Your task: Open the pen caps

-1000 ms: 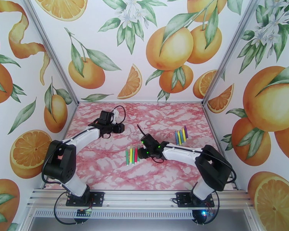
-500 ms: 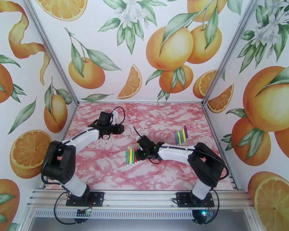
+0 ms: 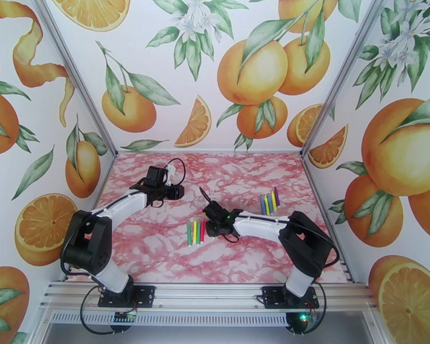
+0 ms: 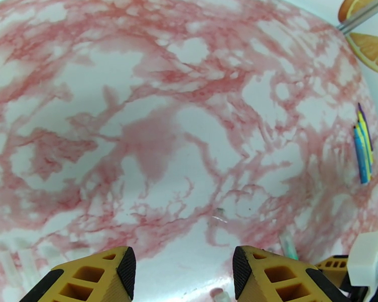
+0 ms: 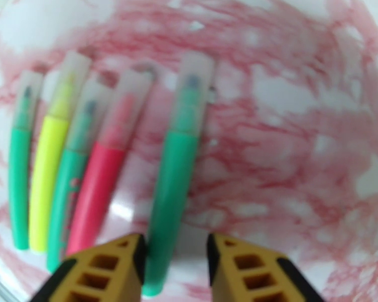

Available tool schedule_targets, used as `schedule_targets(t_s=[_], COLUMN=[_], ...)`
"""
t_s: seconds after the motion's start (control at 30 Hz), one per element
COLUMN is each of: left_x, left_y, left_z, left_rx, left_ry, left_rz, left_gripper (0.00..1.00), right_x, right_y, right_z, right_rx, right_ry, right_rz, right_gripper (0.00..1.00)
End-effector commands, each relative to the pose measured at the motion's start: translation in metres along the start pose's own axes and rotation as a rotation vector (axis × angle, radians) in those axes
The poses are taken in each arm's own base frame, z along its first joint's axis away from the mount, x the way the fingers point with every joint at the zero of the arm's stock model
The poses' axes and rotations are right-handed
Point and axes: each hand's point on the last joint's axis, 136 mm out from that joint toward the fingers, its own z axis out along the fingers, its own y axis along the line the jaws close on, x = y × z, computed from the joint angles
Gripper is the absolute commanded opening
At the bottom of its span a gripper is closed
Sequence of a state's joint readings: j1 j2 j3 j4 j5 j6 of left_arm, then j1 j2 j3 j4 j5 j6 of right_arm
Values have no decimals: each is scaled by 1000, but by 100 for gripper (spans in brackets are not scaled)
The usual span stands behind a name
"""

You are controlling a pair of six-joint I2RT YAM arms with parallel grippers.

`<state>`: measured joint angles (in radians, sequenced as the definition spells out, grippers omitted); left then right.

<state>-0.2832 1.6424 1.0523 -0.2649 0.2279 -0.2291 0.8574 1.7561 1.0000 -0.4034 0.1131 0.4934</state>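
Jaws of right gripper apart, straddling tail of green pen, not clamped. Translucent pen caps on, pointing 12 o'clock; four pens at green pen's 9 o'clock. Jaws of left gripper parted over marbled table, holding nothing. At 2 o'clock of right gripper, second pen group.

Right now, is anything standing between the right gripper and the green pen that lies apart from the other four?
Nothing visible does. In the right wrist view the near end of the green pen lies between the open fingers of the right gripper. The red pen lies beside it, apart.
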Motion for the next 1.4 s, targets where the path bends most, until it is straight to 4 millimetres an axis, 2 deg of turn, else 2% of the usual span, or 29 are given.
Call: schedule_targets(t_s=[0.0, 0.13, 0.33, 0.7, 1.0, 1.13, 1.37], left_x=[-10, -11, -16, -28, -34, -34, -43], left_y=[-3, -3, -3, -3, -7, -9, -19], left_z=[-8, -5, -3, 10, 12, 14, 15], left_rx=[16, 16, 12, 30, 45, 62, 109], left_ry=[-41, -40, -42, -36, -38, -37, -46], left_rz=[1, -2, -1, -16, -15, -17, -18], left_gripper=[56, 55, 56, 55, 56, 56, 56], right_x=[0, -3, 2, 10, 6, -1, -31], right_y=[-6, 5, 0, -14, -16, -19, -26], right_z=[0, 1, 11, 18, 20, 15, -9], right_rx=[49, 2, 39, 117, 136, 111, -11], right_ry=[6, 0, 34, 74, 69, 53, -63], right_rz=[-15, -39, -39, -56, -64, -37, 60], right_gripper=[39, 40, 38, 31, 23, 19, 18])
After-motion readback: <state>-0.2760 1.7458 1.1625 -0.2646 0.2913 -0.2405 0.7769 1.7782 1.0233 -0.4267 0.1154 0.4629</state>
